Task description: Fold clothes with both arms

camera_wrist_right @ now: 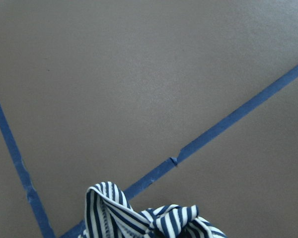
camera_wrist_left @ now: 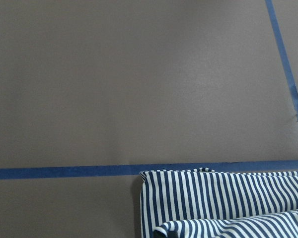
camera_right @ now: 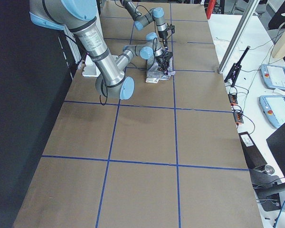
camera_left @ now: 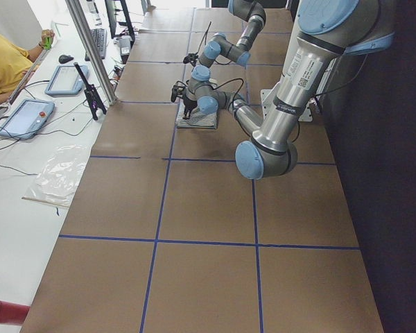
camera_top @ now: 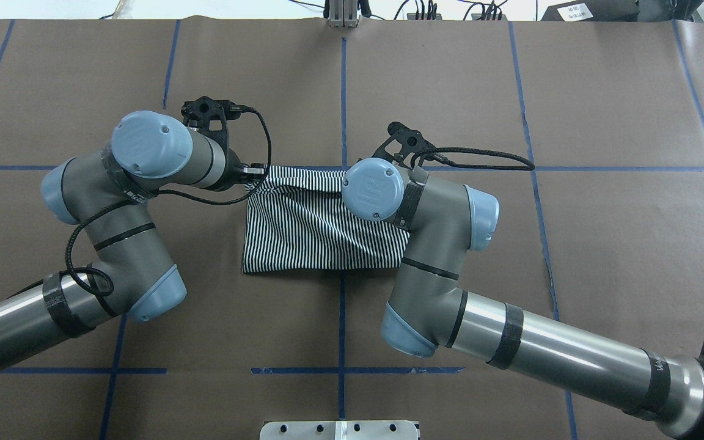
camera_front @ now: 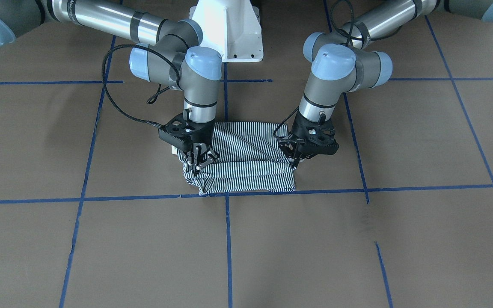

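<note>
Overhead exterior: folded, wrinkled striped shirt

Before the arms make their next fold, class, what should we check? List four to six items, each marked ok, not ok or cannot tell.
1. Grippers at opposite ends of the polo shirt edge farthest from the robot: ok; right gripper and left gripper both sit there.
2. Right gripper's hold: ok, seemingly; fabric bunches up beneath it.
3. Left gripper's hold: cannot tell; its jaws are hidden.
4. Polo shirt lying smooth: not ok; the corner by the right gripper is crumpled.
5. That edge parallel to the blue tape line: ok.
</note>
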`<state>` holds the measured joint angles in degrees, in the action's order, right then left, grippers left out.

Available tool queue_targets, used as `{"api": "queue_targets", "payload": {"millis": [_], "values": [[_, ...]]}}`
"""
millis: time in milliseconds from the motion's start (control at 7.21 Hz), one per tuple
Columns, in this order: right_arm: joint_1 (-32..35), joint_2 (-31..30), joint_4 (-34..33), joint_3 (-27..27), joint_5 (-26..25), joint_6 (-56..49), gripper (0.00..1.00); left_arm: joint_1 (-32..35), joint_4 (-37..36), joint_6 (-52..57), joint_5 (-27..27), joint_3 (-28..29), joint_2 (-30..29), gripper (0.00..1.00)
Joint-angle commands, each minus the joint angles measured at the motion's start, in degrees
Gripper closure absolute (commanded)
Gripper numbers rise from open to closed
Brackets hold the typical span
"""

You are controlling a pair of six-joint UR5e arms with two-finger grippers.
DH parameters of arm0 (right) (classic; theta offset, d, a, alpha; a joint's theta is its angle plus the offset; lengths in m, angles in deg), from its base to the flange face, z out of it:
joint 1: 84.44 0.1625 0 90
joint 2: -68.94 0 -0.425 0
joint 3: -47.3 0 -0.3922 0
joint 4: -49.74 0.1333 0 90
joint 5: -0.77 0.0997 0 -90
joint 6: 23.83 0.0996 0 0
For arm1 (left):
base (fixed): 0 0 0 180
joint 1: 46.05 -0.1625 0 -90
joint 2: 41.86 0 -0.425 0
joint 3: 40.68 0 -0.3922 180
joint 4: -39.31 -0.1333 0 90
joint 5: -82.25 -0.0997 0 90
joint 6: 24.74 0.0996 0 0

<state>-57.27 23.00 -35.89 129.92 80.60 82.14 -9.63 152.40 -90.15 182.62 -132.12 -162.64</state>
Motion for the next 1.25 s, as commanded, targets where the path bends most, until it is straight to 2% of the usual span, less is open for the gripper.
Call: {"api": "queue_targets", "payload": {"millis": [0,139,278,416,833,1110], "values": [[0.42,0.67,0.38,0.17,0.06,-5.21,0.00,0.49,0.03,9.36,0.26,-1.79,0.46,0.00],[1.47,2.33,0.29,0.35,0.14,-8.98,0.00,3.02,-0.06,13.61,0.96,-3.64,1.16,0.00],[1.48,3.13,0.20,0.52,2.23,-9.89,0.00,5.57,0.12,18.09,4.88,-4.01,2.65,0.00],[1.13,3.66,0.12,1.05,2.34,-10.94,0.00,6.64,0.20,19.79,5.79,-4.10,3.18,0.00],[-3.87,1.92,-0.23,0.53,1.03,-20.67,0.00,6.56,0.20,18.93,5.80,-4.10,3.19,0.00],[-4.85,1.03,-0.58,-0.53,-0.47,-24.74,0.00,6.47,0.47,18.66,5.80,-4.01,3.28,0.00]]}}
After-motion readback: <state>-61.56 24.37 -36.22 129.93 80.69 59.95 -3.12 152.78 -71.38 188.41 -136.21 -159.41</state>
